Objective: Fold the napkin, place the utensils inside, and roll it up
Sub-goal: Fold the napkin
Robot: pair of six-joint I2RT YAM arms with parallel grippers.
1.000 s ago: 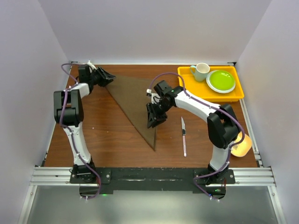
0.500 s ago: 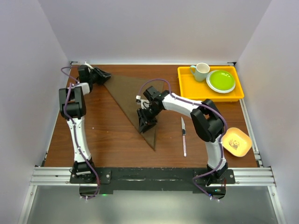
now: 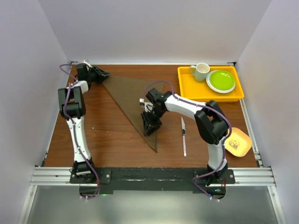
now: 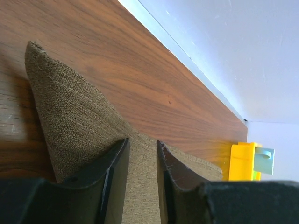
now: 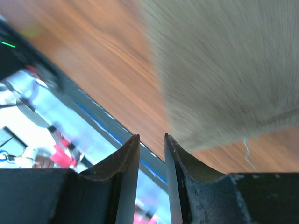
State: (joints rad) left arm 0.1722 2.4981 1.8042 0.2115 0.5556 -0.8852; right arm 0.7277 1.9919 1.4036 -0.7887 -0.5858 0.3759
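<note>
Swinging back right, my right gripper (image 3: 150,126), fingers near-closed, hovers over the folded dark brown cloth napkin (image 3: 133,100) while my left gripper (image 3: 102,74) pinches its far corner; next I work at the napkin's near corner.

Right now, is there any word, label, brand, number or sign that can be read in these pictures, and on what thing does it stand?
None can be read.
The small yellow dish carries a dark picture, too small to tell; no letters show.
The napkin, knife, mug, green plate and tray are plain.

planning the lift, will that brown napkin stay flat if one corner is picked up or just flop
Likely floppy: the napkin is a thin woven cloth lying flat in a folded triangle, so a lifted corner would probably drape. Its coarse weave should grip the left gripper's fingers rather than slip.
</note>
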